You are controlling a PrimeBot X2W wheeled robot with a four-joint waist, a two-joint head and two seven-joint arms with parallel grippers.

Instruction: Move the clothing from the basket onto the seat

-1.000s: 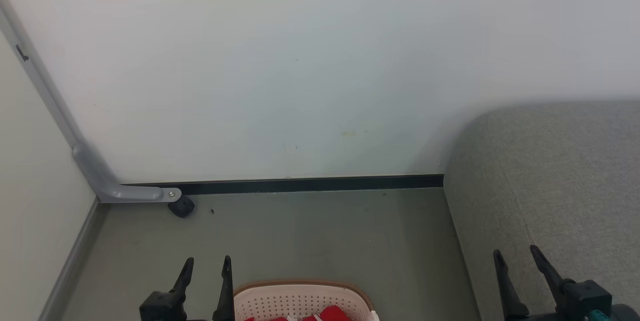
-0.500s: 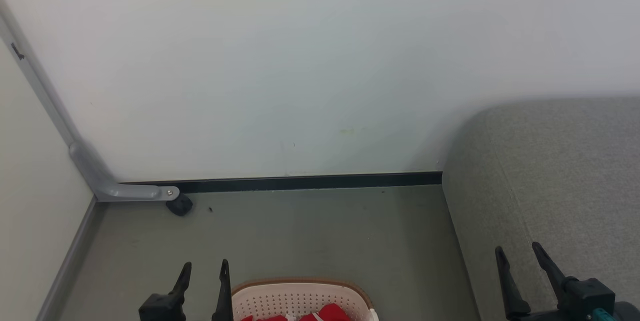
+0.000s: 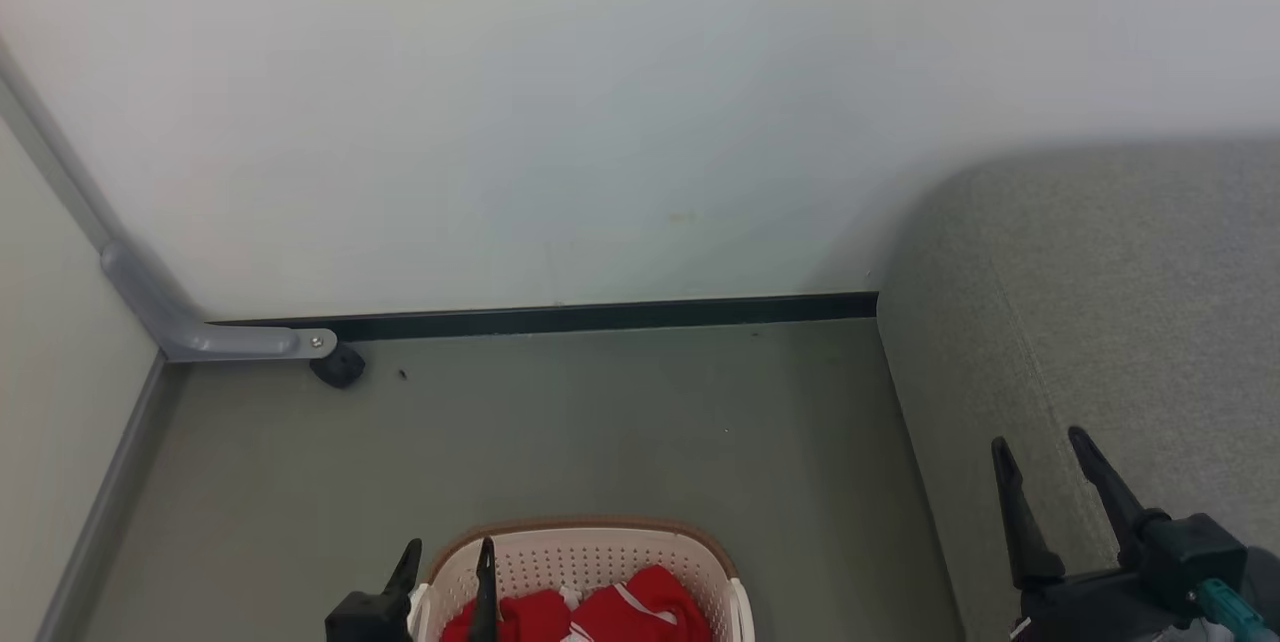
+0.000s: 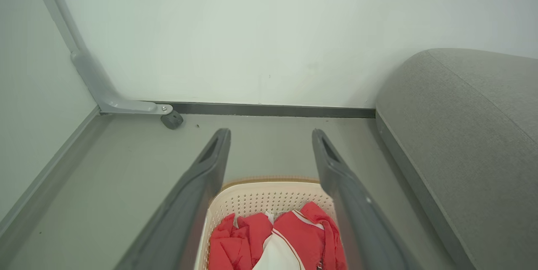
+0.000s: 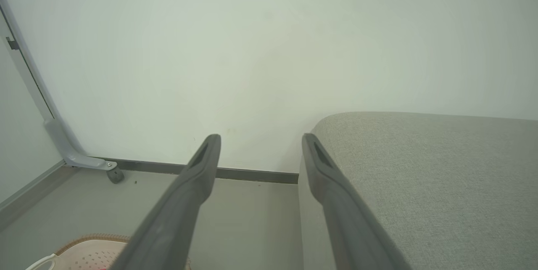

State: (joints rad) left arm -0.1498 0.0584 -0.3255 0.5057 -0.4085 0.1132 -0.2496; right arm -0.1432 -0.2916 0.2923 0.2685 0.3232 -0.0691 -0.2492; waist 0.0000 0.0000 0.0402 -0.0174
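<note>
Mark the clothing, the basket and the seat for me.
the clothing (image 4: 302,232): left wrist view, on the red fabric.
the basket (image 3: 590,554): head view, on its perforated far wall.
the seat (image 5: 420,177): right wrist view, on its grey top.

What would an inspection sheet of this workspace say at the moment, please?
Surface: grey-green floor, the basket stands on it.
Job's things: cream basket holds the red clothing; the grey seat is to its right, with no clothing on the part in view.
Clutter: one small dark speck on the floor.
Grippers: left gripper open and empty, at the basket's left side; right gripper open and empty, seen against the seat.
Cables: a teal fitting behind the right gripper; cannot tell if it is a cable.
Surroundings: pale wall, dark baseboard, grey frame leg on a black caster.
</note>
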